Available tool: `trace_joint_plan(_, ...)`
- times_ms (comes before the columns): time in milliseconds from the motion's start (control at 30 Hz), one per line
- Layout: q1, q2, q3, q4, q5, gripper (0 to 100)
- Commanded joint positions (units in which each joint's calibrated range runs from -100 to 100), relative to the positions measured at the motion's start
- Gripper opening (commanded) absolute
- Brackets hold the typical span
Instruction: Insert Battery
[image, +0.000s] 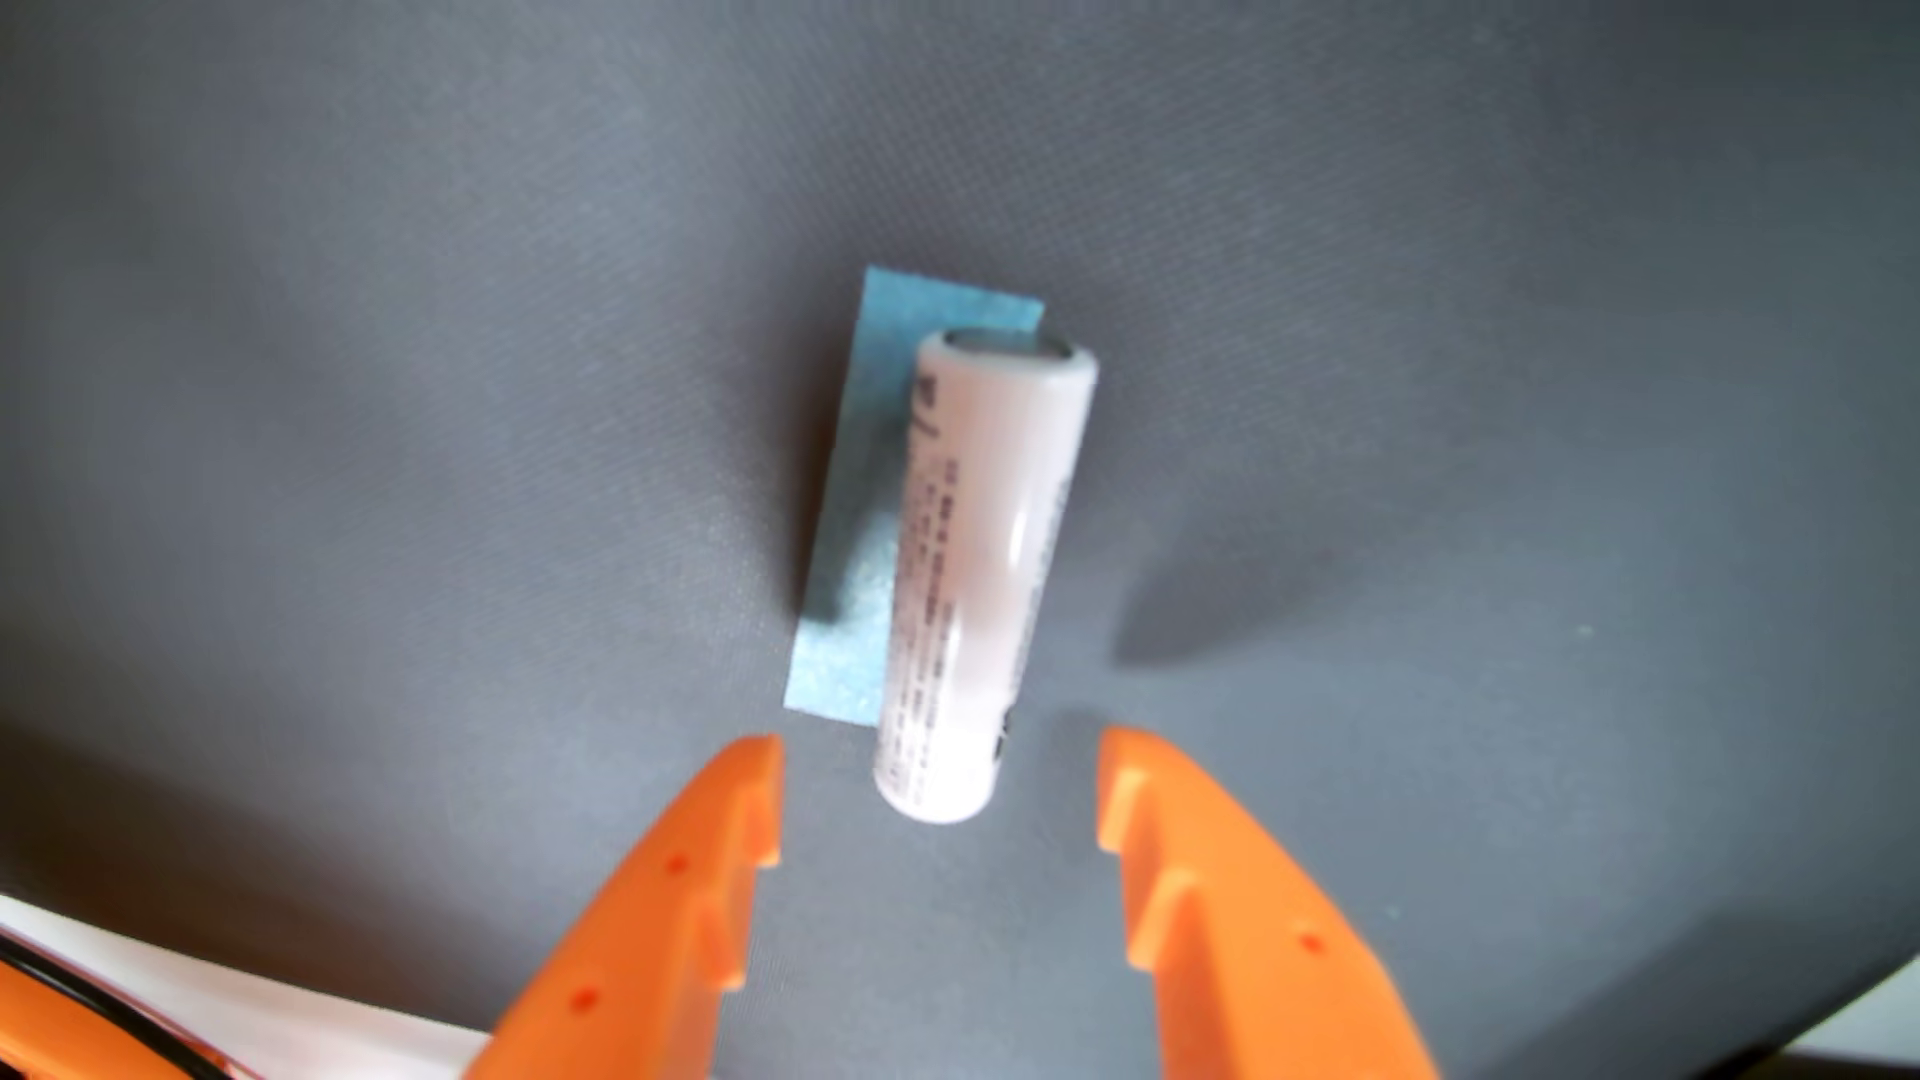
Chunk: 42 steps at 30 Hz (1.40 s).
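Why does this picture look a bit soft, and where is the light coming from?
In the wrist view the whole frame is slightly blurred: the print on the white battery is unreadable; a bright streak of glare runs along it; soft shadows fall on the grey mat and blue patch; the open orange gripper is blurred too.

Blue tape patch (883, 436) on grey mat (416, 415).

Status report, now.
Orange end effector open, empty. White cylindrical battery standing upright beside blue rectangular pad, lower end between fingertips. Nothing in the way.
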Motion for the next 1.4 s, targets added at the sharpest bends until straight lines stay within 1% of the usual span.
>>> trace_joint_plan(0, 0.25, -0.20, -1.79, -0.02, -0.09, 18)
trace_joint_plan(1367, -2.47, 3.05, -0.89, -0.70, 0.32, 17)
